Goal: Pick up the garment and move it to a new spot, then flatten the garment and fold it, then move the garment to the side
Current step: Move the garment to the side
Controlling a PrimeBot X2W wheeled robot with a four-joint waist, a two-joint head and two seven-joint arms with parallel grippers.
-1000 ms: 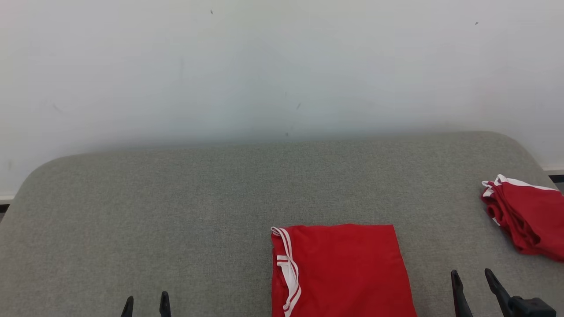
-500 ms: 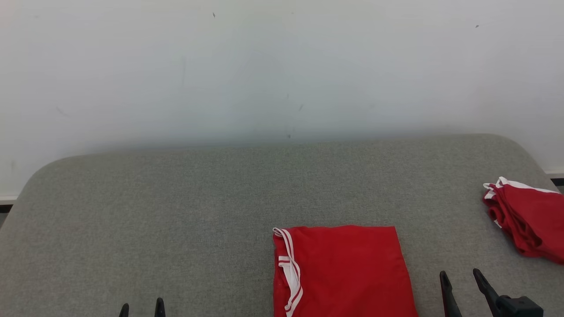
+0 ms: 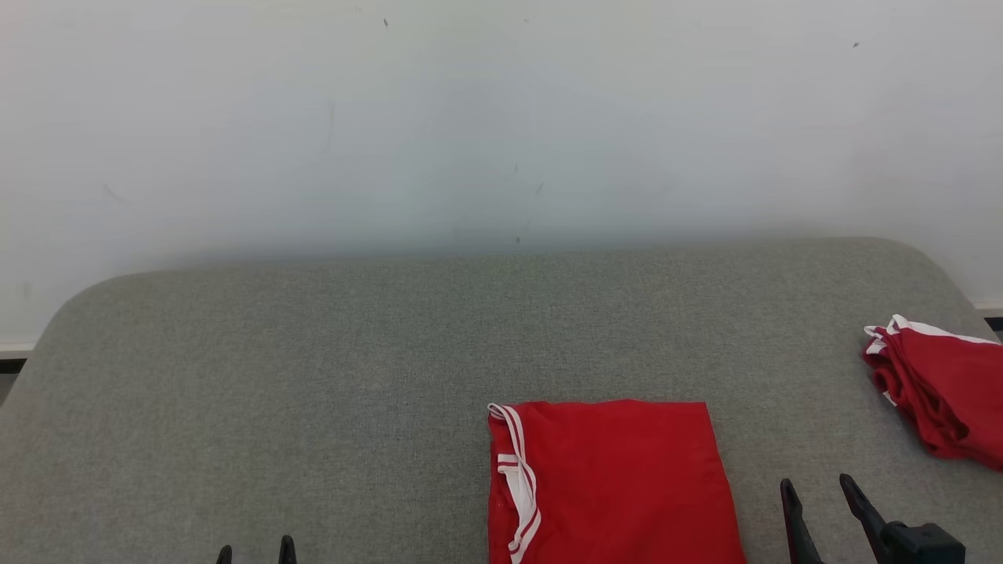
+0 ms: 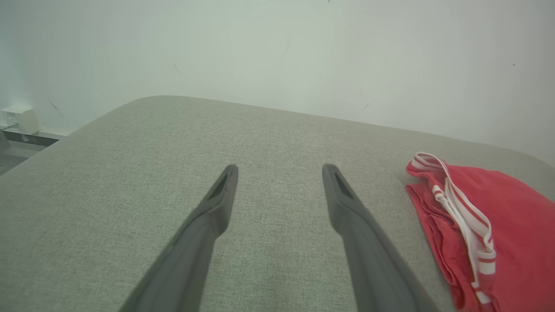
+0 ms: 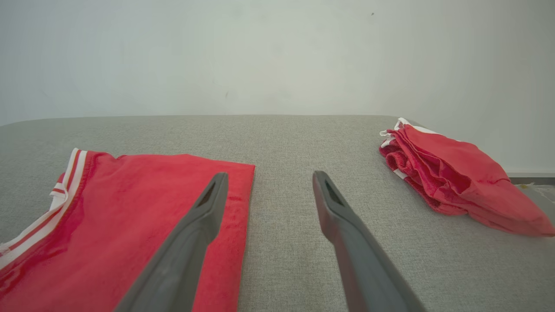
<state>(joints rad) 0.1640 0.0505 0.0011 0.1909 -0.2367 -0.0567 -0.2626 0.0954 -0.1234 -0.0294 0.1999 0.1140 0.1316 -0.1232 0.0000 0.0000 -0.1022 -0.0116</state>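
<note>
A red garment (image 3: pixel 611 482) with white-striped trim lies folded flat on the grey padded table (image 3: pixel 353 352), near its front edge. The left wrist view has the garment (image 4: pixel 498 229) at its right; the right wrist view has the garment (image 5: pixel 121 225) at its lower left. My right gripper (image 3: pixel 819 493) stands open just right of the garment, nothing between its fingers. In its own view the right gripper (image 5: pixel 266 182) hovers over the garment's right edge. My left gripper (image 3: pixel 255 546) is open at the lower left, well left of the garment, and my left gripper (image 4: pixel 279 171) is over bare table.
A second red garment (image 3: pixel 936 395) lies bunched at the table's right edge, also the second garment (image 5: pixel 455 173) in the right wrist view. A white wall (image 3: pixel 501 117) rises behind the table. A white box (image 4: pixel 19 119) sits by the wall off the table's left end.
My left gripper has slid slightly down toward the bottom edge of the head view, the right one only a little leftward. The garments have not moved; the camera shifted slightly.
</note>
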